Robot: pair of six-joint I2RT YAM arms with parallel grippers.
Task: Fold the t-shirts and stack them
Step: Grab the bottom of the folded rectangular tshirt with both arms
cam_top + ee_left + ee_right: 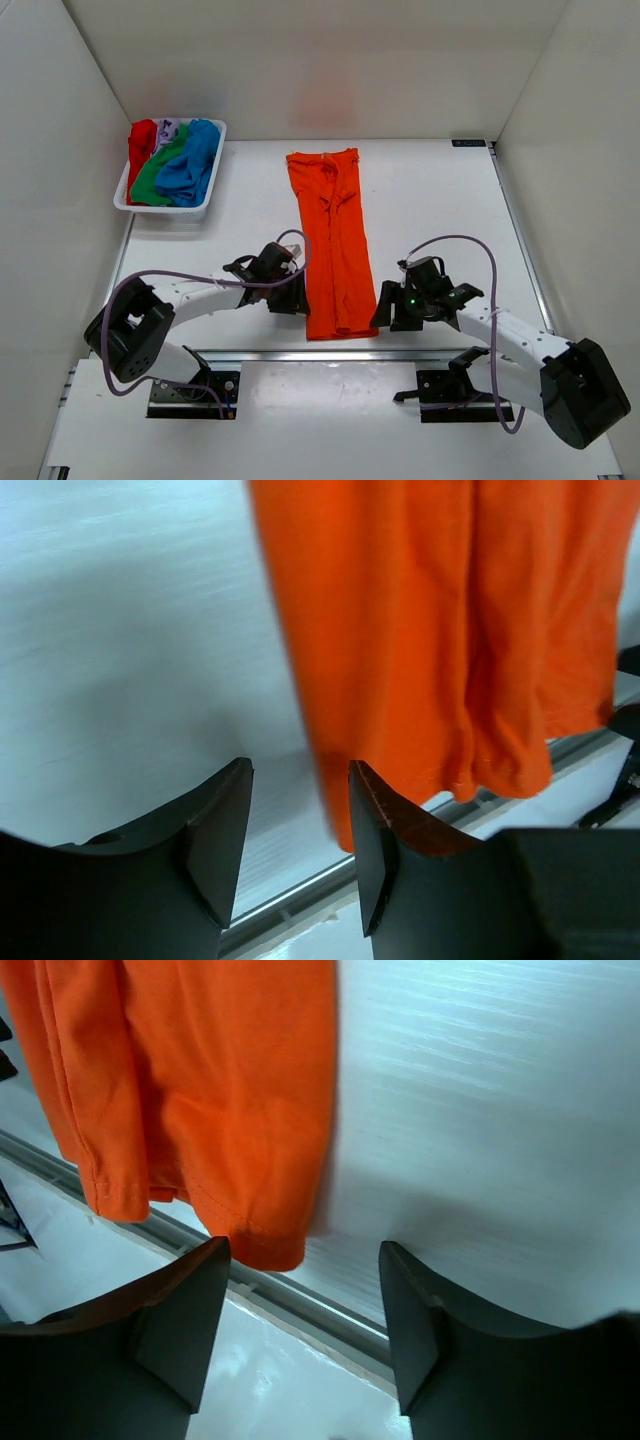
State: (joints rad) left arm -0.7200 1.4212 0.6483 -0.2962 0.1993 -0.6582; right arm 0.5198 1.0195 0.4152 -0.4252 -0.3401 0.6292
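Lying lengthwise on the white table [430,200], the orange t-shirt [332,240] is folded into a narrow strip; the other t-shirts [178,165] fill the white tray [128,203]. The left gripper [291,298] and right gripper [388,310] flank the orange near hem, jaws apart, empty. A one-sided pinch could skew the fold. Wrist views show the hem's loose layers.

Robotics lab bench, white enclosure walls [320,60], white table [440,210], bolted arm bases [195,392]

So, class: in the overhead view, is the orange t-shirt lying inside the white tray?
No, the orange t-shirt lies on the table, apart from the tray.
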